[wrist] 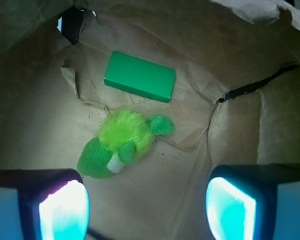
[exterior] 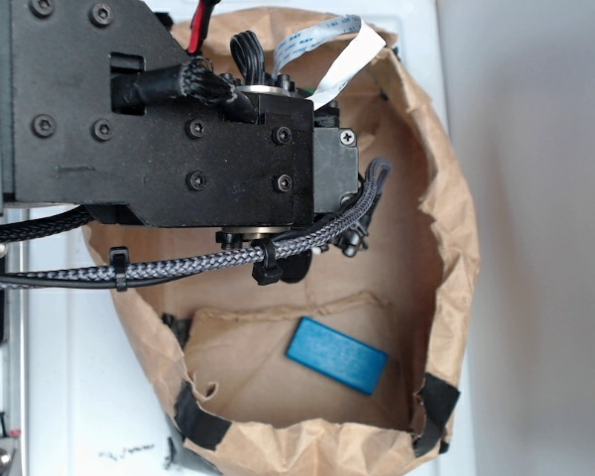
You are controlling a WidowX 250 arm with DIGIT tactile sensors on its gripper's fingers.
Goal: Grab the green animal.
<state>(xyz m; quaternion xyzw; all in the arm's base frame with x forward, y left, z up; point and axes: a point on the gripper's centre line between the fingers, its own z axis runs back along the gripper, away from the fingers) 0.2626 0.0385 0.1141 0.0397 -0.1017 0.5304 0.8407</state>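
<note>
Inside a brown paper bag (wrist: pixel 35 115), the green animal (wrist: pixel 121 144) lies on the floor beside a green block (wrist: pixel 140 76). The tool (wrist: pixel 147 202) hovers above, fingers spread wide and empty; descent and grasp remain undone.

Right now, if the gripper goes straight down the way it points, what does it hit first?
Probably the green animal, lying just ahead of the open gripper, slightly toward one finger; depth is unclear. The green block lies farther off.

The exterior view is bright and evenly lit. In the wrist view the paper bag (wrist: pixel 35 100) is dim at its corners, and the near pads (wrist: pixel 65 210) glow blurred cyan-white.
</note>
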